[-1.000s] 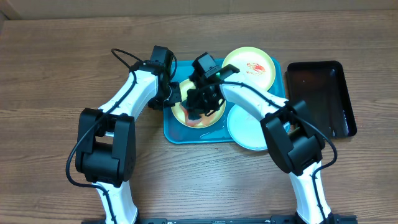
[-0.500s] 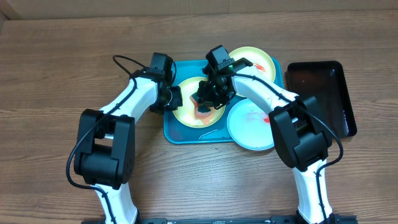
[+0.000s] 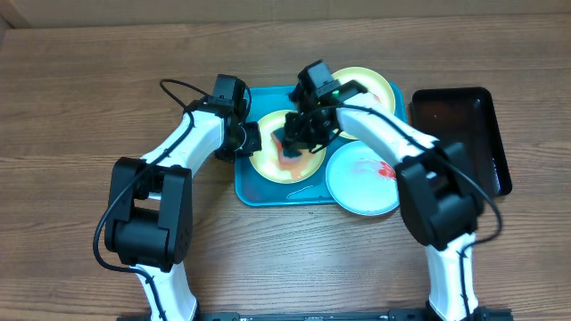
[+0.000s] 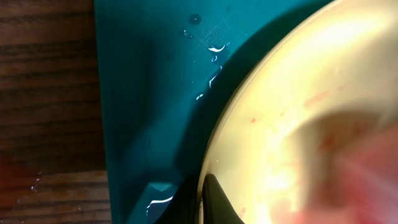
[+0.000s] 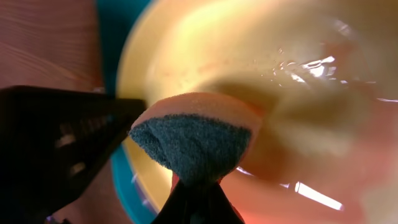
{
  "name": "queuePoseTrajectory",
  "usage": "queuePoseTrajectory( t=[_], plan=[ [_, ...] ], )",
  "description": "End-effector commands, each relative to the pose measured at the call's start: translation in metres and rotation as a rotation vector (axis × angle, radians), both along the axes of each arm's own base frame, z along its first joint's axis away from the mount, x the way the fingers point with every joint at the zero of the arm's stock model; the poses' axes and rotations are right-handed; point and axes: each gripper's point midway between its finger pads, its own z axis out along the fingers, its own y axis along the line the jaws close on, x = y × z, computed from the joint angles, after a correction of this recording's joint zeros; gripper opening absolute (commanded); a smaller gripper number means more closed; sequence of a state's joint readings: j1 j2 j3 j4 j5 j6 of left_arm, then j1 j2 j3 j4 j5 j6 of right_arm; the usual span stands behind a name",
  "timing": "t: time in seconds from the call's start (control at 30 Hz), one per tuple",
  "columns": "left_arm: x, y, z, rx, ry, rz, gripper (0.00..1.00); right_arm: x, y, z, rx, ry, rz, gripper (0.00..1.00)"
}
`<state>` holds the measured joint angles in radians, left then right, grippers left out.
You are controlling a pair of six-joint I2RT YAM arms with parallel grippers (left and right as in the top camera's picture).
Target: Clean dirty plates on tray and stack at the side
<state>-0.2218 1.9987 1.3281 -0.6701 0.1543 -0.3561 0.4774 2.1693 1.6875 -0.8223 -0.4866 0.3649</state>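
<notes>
A pale yellow plate (image 3: 268,165) smeared with red sauce lies on the turquoise tray (image 3: 254,192). My left gripper (image 3: 252,140) is shut on its left rim; in the left wrist view a dark finger (image 4: 214,199) lies on the plate's rim (image 4: 249,124) over the tray (image 4: 143,93). My right gripper (image 3: 299,141) is shut on a sponge (image 5: 193,140) and presses it onto this plate (image 5: 280,74). A second pale yellow plate (image 3: 379,87) sits at the tray's back right, mostly under my right arm. A pale blue-white plate (image 3: 357,187) with a red smear sits at the front right.
A smaller black tray (image 3: 459,134) stands on the wooden table to the right of the turquoise tray. Water drops lie on the tray floor (image 4: 211,50). My left gripper's dark body (image 5: 56,143) sits close to the sponge.
My right gripper has dragged the sponge across the plate, away from the front edge and slightly right. The blue-white plate is now uncovered. My left gripper has kept its hold.
</notes>
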Motion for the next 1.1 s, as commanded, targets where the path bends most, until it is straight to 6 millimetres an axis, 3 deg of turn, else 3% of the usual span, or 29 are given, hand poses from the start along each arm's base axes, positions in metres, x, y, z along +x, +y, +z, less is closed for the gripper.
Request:
queuePoseTrajectory(
  t=[0.0,0.2,0.3,0.4,0.57,0.7,0.9,1.07],
  plan=[
    [0.015,-0.002,0.019,0.001,-0.049,-0.017,0.04,0.021,-0.034,0.078,0.025,-0.164,-0.072,0.04],
    [0.028,0.010,0.047,0.097,-0.074,-0.019,0.04,0.031,-0.131,0.114,-0.168,-0.228,-0.280,0.04],
    [0.034,0.021,0.064,0.160,-0.086,-0.003,0.04,0.033,-0.167,0.121,-0.206,-0.227,-0.350,0.04],
    [0.040,0.031,0.083,0.223,-0.112,0.014,0.04,0.033,-0.189,0.119,-0.221,-0.198,-0.395,0.04],
    [0.044,0.053,0.118,0.414,-0.173,0.042,0.04,0.033,-0.200,0.118,-0.236,-0.198,-0.397,0.04],
    [0.042,0.060,0.147,0.635,-0.260,0.042,0.04,0.034,-0.201,0.118,-0.239,-0.202,-0.398,0.04],
    [0.038,0.037,0.180,0.856,-0.399,0.026,0.04,0.034,-0.201,0.118,-0.239,-0.201,-0.398,0.04],
    [0.034,0.031,0.207,0.992,-0.527,0.121,0.04,0.034,-0.201,0.118,-0.239,-0.200,-0.398,0.04]
  ],
)
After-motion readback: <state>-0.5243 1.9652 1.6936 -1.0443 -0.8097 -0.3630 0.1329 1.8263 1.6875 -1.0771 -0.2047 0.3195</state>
